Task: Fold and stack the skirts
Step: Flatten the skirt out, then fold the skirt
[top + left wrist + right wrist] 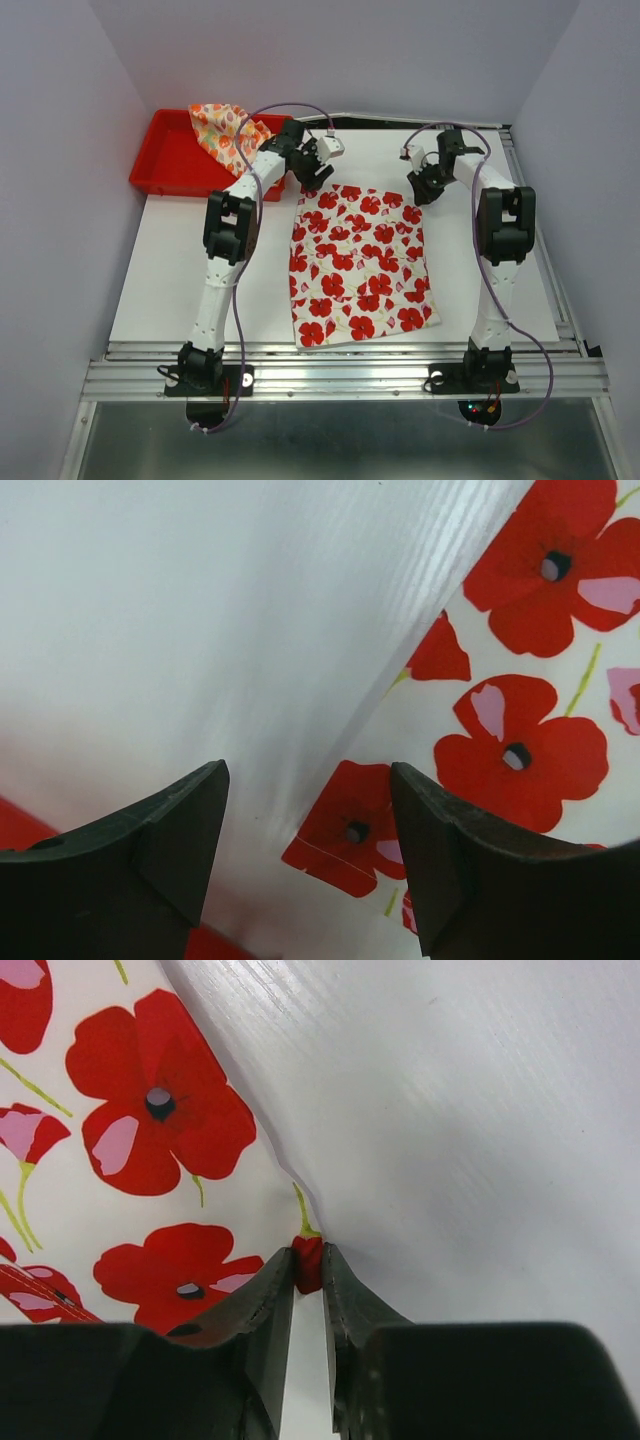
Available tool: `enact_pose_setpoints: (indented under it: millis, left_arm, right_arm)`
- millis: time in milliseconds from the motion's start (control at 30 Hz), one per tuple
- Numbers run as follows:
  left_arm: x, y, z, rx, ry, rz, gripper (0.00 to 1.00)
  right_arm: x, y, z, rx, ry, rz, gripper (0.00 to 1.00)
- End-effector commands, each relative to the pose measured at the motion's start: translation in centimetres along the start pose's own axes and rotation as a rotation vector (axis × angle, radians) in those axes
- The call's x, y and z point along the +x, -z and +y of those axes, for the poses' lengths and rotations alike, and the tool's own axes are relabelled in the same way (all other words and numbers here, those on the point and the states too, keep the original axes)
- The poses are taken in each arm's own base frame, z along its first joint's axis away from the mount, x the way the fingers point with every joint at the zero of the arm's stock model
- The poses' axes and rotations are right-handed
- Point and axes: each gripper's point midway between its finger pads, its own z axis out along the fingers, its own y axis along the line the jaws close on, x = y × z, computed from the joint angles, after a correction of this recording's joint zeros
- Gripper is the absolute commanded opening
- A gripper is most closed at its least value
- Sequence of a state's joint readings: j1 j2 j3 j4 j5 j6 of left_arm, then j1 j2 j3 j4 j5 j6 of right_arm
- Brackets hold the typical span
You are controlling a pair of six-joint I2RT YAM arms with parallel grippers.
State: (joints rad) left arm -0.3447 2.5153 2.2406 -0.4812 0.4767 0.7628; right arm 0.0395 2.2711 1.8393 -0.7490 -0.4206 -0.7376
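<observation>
The white skirt with big red flowers [360, 265] lies flat in the middle of the white table. My left gripper [315, 172] hovers at its far left corner. In the left wrist view the jaws stand open, and that corner of the flowered skirt [345, 830] lies loose between the fingertips [175, 825]. At the far right corner, my right gripper [426, 186] is shut on a small red pinch of the flowered skirt's edge [310, 1260]. The cream skirt with small orange and red marks [226, 130] lies bunched in the red tray.
The red plastic tray [165, 160] stands at the table's far left, close behind the left gripper; its red edge [20, 832] shows in the left wrist view. Grey walls enclose the table on three sides. A metal rail [340, 372] runs along the near edge.
</observation>
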Motion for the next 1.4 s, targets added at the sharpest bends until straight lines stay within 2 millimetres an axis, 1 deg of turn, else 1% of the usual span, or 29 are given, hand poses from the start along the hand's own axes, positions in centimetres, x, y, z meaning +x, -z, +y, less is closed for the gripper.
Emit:
enact_pose_setpoints:
  millis: [0, 100, 133, 233, 400, 433, 533, 567, 633, 667, 733, 767, 800, 833, 867, 900, 1000, 1067, 1267, 1300, 1333, 1367]
  left_arm:
    - [-2.5, 1.5, 2.5, -0.072, -0.057, -0.042, 0.76]
    - [-1.9, 1.3, 2.5, -0.069, -0.069, -0.023, 0.73]
    - [-1.5, 1.1, 2.2, -0.057, -0.068, -0.009, 0.72]
    - [-0.6, 0.9, 1.2, -0.008, -0.079, 0.014, 0.68]
    - [0.1, 1.0, 0.1, 0.046, -0.087, 0.027, 0.63]
    - [-0.1, 1.0, -0.1, 0.055, -0.094, 0.023, 0.62]
    - [0.2, 1.0, -0.3, 0.065, -0.091, 0.032, 0.54]
    - [0.3, 1.0, -0.4, 0.067, -0.091, 0.034, 0.48]
    - [0.2, 1.1, -0.2, 0.058, -0.092, 0.037, 0.39]
    - [-0.1, 1.2, 0.1, 0.045, -0.088, 0.029, 0.28]
    - [-0.5, 1.4, 0.7, 0.008, -0.079, 0.026, 0.22]
    - [-0.6, 1.5, 1.0, -0.007, -0.074, 0.023, 0.17]
    - [-1.5, 1.9, 1.5, -0.033, -0.073, 0.003, 0.13]
    - [-1.7, 2.2, 1.8, -0.049, -0.073, 0.0, 0.1]
    - [-2.4, 2.4, 2.4, -0.079, -0.078, -0.018, 0.03]
    - [-2.7, 2.7, 2.6, -0.091, -0.074, -0.025, 0.01]
    - [-4.1, 3.9, 3.5, -0.134, -0.078, -0.05, 0.0]
    - [-4.5, 4.3, 3.7, -0.144, -0.083, -0.057, 0.0]
    - [-5.7, 5.9, 4.3, -0.189, -0.09, -0.072, 0.0]
    - [-5.9, 6.2, 4.4, -0.2, -0.087, -0.076, 0.0]
    - [-6.4, 6.8, 4.7, -0.223, -0.088, -0.089, 0.0]
    - [-6.9, 7.3, 5.0, -0.247, -0.095, -0.098, 0.0]
  right_arm:
    - [1.8, -1.5, 0.3, -0.049, 0.008, 0.054, 0.17]
    - [1.6, -1.4, 0.1, -0.046, 0.017, 0.055, 0.11]
    - [1.6, -1.3, 0.0, -0.042, 0.018, 0.057, 0.06]
    - [1.4, -1.1, -0.1, -0.036, 0.026, 0.059, 0.01]
    - [0.9, -0.5, -0.2, -0.033, 0.03, 0.052, 0.01]
    - [0.8, -0.4, -0.3, -0.032, 0.032, 0.05, 0.01]
    - [0.2, 0.0, -0.4, -0.025, 0.033, 0.039, 0.01]
    - [0.0, 0.1, -0.4, -0.025, 0.033, 0.034, 0.01]
    - [-0.5, 0.5, -0.5, -0.017, 0.034, 0.021, 0.01]
    - [-0.7, 0.6, -0.7, -0.011, 0.029, 0.016, 0.01]
    - [-1.3, 1.0, -1.0, 0.004, 0.033, 0.004, 0.01]
    - [-1.6, 1.3, -1.2, 0.014, 0.032, 0.0, 0.01]
    - [-1.9, 1.5, -1.4, 0.023, 0.034, -0.005, 0.01]
    - [-2.1, 1.8, -1.5, 0.031, 0.036, -0.009, 0.01]
    - [-2.3, 1.9, -1.6, 0.036, 0.033, -0.014, 0.01]
    - [-2.5, 2.1, -1.8, 0.045, 0.036, -0.017, 0.01]
    - [-3.2, 2.7, -2.1, 0.062, 0.044, -0.031, 0.01]
    - [-3.4, 3.2, -2.6, 0.077, 0.04, -0.043, 0.01]
    - [-4.5, 4.7, -2.9, 0.107, 0.052, -0.069, 0.01]
    - [-5.0, 5.1, -3.0, 0.116, 0.052, -0.08, 0.01]
    - [-5.8, 5.9, -3.3, 0.142, 0.057, -0.099, 0.01]
    - [-5.8, 6.4, -3.8, 0.156, 0.051, -0.106, 0.01]
